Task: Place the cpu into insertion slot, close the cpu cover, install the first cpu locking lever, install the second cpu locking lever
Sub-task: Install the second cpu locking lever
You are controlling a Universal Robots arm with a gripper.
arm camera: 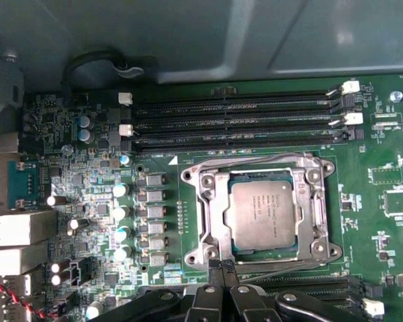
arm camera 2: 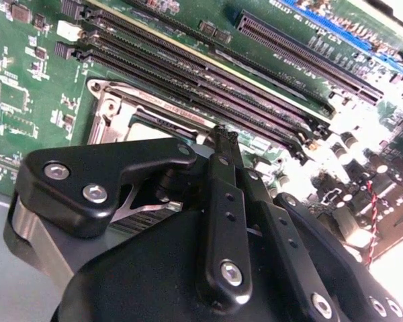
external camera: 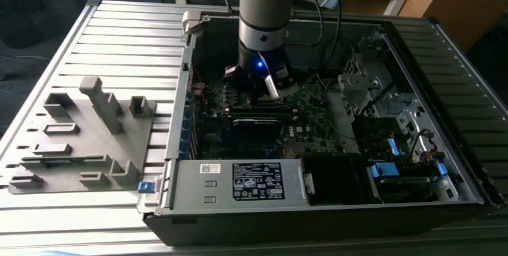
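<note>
Cpu (arm camera: 260, 213) seated under closed cpu cover (arm camera: 215, 215), gripper (arm camera: 223, 267) fingers pressed together, empty, tips at the cover frame's edge.

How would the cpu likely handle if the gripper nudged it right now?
The cpu looks flat, thin and rigid, so probably light and stiff. It sits inside the cover frame, so a sideways nudge would likely not shift it. Its smooth metal top may be slippery. The gripper sits at the frame's edge.

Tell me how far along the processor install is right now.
The cpu already sits in the insertion slot and the cpu cover lies closed around it. The claw, fingers together, is at the socket's edge. Whether either locking lever is latched cannot be told.
</note>
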